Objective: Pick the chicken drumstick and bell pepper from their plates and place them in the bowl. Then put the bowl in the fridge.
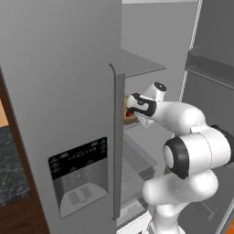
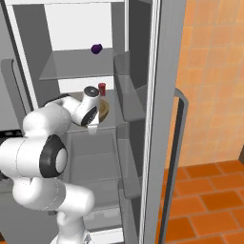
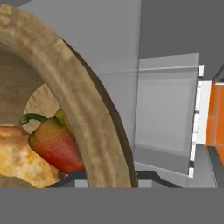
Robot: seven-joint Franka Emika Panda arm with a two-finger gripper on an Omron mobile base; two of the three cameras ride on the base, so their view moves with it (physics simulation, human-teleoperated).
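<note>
Wooden bowl [image 3: 83,109] is sitting on the middle fridge [image 1: 59,91] shelf [image 2: 107,121], gripper [image 1: 132,109] closed on its rim. Inside are lying one bell pepper [image 3: 57,146] and one chicken drumstick [image 3: 19,157]. Final step (placement) appears underway; next move is calling for releasing the rim and backing out.

The fridge [image 2: 157,119] stands open across the middle of the right base view. On its upper shelf [image 2: 66,66], near the top centre, sits a small purple thing [image 2: 96,48]. One shelf lower, at centre, rests the wooden bowl [image 2: 103,108], and a little red can [image 2: 102,89] stands just behind it.
</note>
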